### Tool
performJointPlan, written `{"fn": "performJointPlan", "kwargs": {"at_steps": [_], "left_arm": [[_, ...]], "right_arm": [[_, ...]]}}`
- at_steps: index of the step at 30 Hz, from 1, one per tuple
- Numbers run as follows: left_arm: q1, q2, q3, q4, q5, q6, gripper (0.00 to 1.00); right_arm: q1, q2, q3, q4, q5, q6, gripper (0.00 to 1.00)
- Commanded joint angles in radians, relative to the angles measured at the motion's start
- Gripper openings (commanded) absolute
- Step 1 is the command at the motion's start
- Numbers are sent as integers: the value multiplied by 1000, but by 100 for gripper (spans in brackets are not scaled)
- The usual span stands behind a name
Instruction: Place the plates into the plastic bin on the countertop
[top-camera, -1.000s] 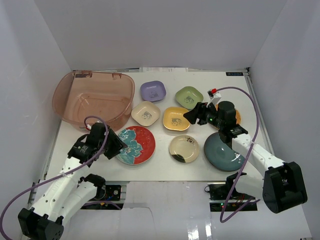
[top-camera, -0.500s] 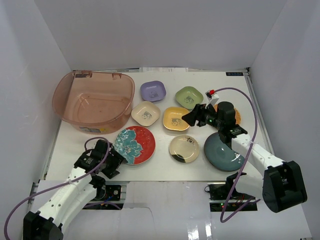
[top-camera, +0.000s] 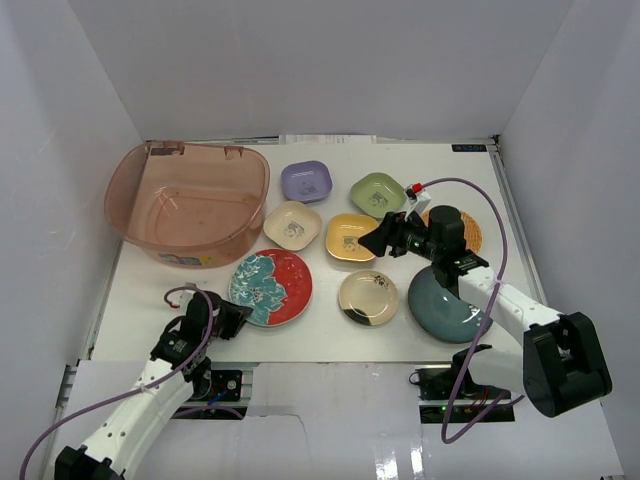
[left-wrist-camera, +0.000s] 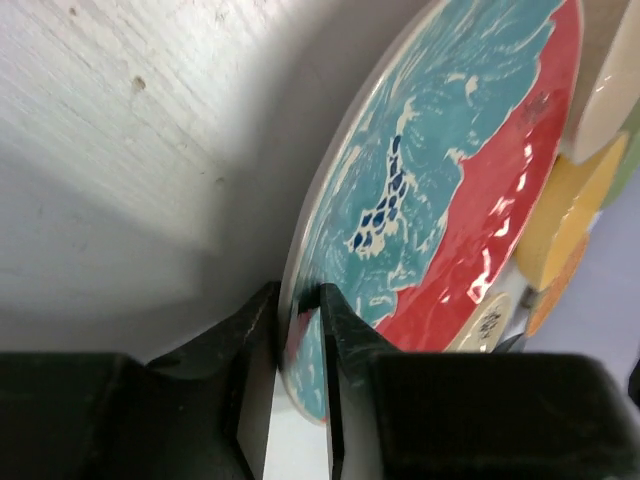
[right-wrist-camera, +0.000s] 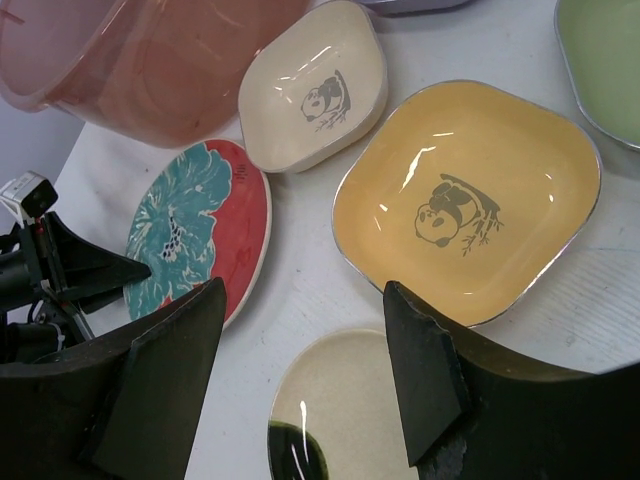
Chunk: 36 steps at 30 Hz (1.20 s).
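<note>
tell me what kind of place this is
Probably a robot lab test cell, not a kitchen: white walls box in a white table, two arms are bolted at its near edge, and plates sit laid out beside a plastic bin, the left end effector pinching the red plate.

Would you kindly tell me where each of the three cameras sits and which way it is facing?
Top external: fixed above and behind the robot, looking down on the countertop; the left gripper and right gripper both show.
Left wrist: low over the countertop, facing along the red-and-teal plate; its fingers are closed on the rim.
Right wrist: raised above the countertop, angled down at the yellow plate; its open fingers frame the bottom.
Shared: all three show the red-and-teal plate.
</note>
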Motion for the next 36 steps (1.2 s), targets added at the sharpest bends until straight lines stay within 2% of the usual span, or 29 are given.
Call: {"fn": "performJointPlan", "kwargs": {"at_steps": [1, 3, 4, 6, 8, 11, 14, 19, 24, 27, 32, 36], "left_arm": [[-2, -46, -52, -28, -71, 8, 31], [-3, -64, -57, -37, -66, 28, 22], [-3, -72, -58, -42, -60, 29, 11], [-3, -71, -54, -43, -54, 43, 1], [-2, -64, -14, -68, -55, 83, 0], [-3, -80, 11, -89, -46, 124, 0], [-8, -98, 29, -66, 32, 152, 0], [-17, -97, 130, -59, 156, 215, 0], [-17, -84, 317, -157, 176, 333, 0], [-16, -72, 438, -158, 170, 393, 0], [-17, 14, 563, -34, 158, 453, 0], [-17, 103, 635, 137, 153, 503, 0]], "right_arm": [[13, 3, -15, 54, 4, 14, 71], [13, 2, -30, 66, 16, 36, 72], [13, 0, -39, 71, 24, 42, 74], [14, 8, -58, 63, 53, 47, 77], [14, 20, -56, 5, 91, 34, 84], [14, 30, -58, -23, 166, 31, 87], [13, 62, -20, -62, 234, 14, 88], [0, 169, 80, -125, 354, -21, 75], [-15, 293, 175, -139, 352, -29, 73], [-15, 313, 187, -136, 343, -24, 73], [-18, 257, 148, -136, 349, -50, 72], [-26, 165, 97, -132, 279, -30, 72]]}}
